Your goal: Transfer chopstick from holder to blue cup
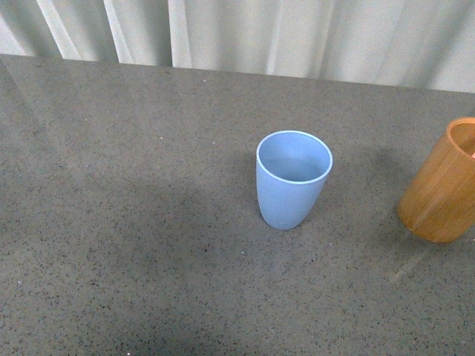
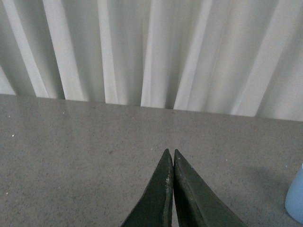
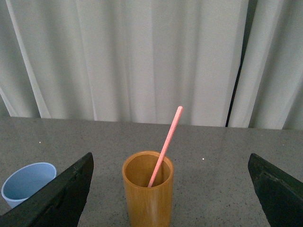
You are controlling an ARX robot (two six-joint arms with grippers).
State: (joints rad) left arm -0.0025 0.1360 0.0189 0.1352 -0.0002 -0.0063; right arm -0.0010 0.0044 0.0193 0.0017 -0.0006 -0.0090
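Grey speckled tabletop [image 1: 133,222], white curtains [image 1: 297,37] behind. Left gripper [image 2: 170,153] is pinched together, holding nothing. Blue cup [image 1: 294,180] stands mid-table, well apart from holder [image 3: 147,189], where chopstick [image 3: 165,144] leans. Right gripper [image 3: 170,156] is spread wide, empty.

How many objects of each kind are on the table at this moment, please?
blue cup: 1
holder: 1
chopstick, leaning inside the holder: 1
Total: 3

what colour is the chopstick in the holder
Pinkish-red chopstick; shows best in the right wrist view.
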